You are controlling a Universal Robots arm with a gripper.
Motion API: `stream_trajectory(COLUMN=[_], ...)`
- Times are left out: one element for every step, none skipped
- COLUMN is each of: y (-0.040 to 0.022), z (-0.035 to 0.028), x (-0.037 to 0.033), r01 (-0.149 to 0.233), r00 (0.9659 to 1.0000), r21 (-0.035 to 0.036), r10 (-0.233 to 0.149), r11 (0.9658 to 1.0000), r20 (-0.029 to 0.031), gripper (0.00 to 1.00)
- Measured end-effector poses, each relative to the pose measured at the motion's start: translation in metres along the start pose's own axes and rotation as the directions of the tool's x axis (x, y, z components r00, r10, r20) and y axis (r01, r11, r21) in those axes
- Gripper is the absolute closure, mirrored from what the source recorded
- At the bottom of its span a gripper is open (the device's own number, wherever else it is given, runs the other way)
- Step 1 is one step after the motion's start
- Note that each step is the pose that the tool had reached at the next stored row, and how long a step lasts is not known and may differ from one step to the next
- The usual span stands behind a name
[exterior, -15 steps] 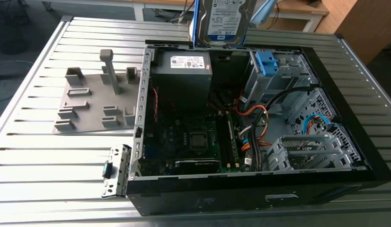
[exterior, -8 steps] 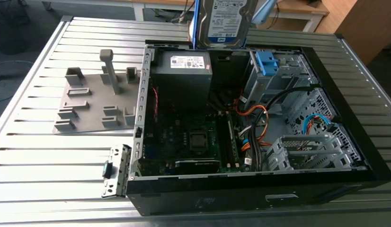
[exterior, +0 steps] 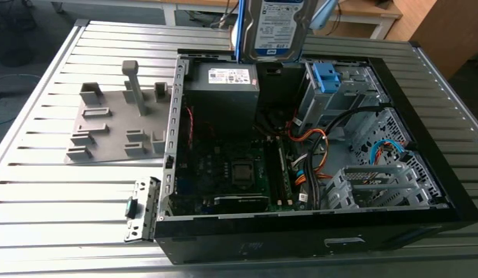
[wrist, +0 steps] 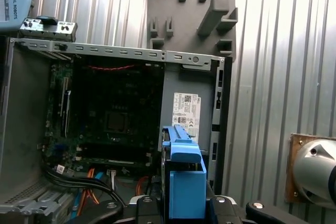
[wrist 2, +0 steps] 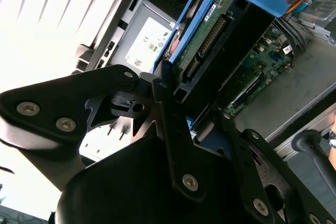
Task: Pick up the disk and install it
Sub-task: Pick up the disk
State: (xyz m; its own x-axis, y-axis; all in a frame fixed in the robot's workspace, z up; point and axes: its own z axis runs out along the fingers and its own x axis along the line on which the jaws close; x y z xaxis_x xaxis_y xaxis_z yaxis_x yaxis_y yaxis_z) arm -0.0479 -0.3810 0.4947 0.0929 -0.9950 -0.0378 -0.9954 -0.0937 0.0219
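Note:
The disk (exterior: 274, 28) hangs upright in the air over the far edge of the open computer case (exterior: 424, 174), its white-and-blue label facing the exterior camera and blue rails down its sides. In the second wrist view, my gripper (wrist 2: 191, 109) is shut on the disk (wrist 2: 210, 40), black fingers (wrist 2: 164, 98) pressing on its blue carrier. In the first wrist view the disk's blue carrier (wrist: 181, 182) stands edge-on above the case's grey power supply (wrist: 185, 114). The metal drive bay with its fixed blue bracket (exterior: 326, 78) lies just below the disk, toward the exterior view's right.
The case lies on its side on a ribbed metal table (exterior: 54, 191), with motherboard (exterior: 231, 174), orange and blue cables (exterior: 312, 150) and a second metal cage (exterior: 370, 185) inside. A grey fixture plate with upright posts (exterior: 116, 124) sits at the exterior view's left. A loose bracket (exterior: 142, 209) leans at the case's near corner.

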Motion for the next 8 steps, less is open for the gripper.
stream_trajectory(y=[0.0001, 0.0002, 0.0003, 0.0004, 0.0005, 0.0006, 0.0007, 0.0008], z=[0.0000, 0.0000, 0.0000, -0.0001, -0.0001, -0.0001, -0.0002, -0.0002], x=[0.0010, 0.0021, 0.0031, 0.0042, 0.0052, 0.0063, 0.0073, 0.0083], r01=[0.000, 0.000, 0.000, 0.000, 0.000, 0.000, 0.000, 0.000], r00=[1.0000, 1.0000, 1.0000, 1.0000, 1.0000, 1.0000, 1.0000, 1.0000], r21=[0.0000, 0.0001, 0.0001, 0.0000, 0.0001, 0.0001, 0.0001, 0.0000], r10=[0.000, 0.000, 0.000, 0.000, 0.000, 0.000, 0.000, 0.000], r11=[1.0000, 1.0000, 1.0000, 1.0000, 1.0000, 1.0000, 1.0000, 1.0000], r20=[0.0000, 0.0001, 0.0001, 0.0001, 0.0001, 0.0001, 0.0001, 0.0000], gripper=[0.64, 0.64, 0.64, 0.64, 0.64, 0.64, 0.64, 0.64])
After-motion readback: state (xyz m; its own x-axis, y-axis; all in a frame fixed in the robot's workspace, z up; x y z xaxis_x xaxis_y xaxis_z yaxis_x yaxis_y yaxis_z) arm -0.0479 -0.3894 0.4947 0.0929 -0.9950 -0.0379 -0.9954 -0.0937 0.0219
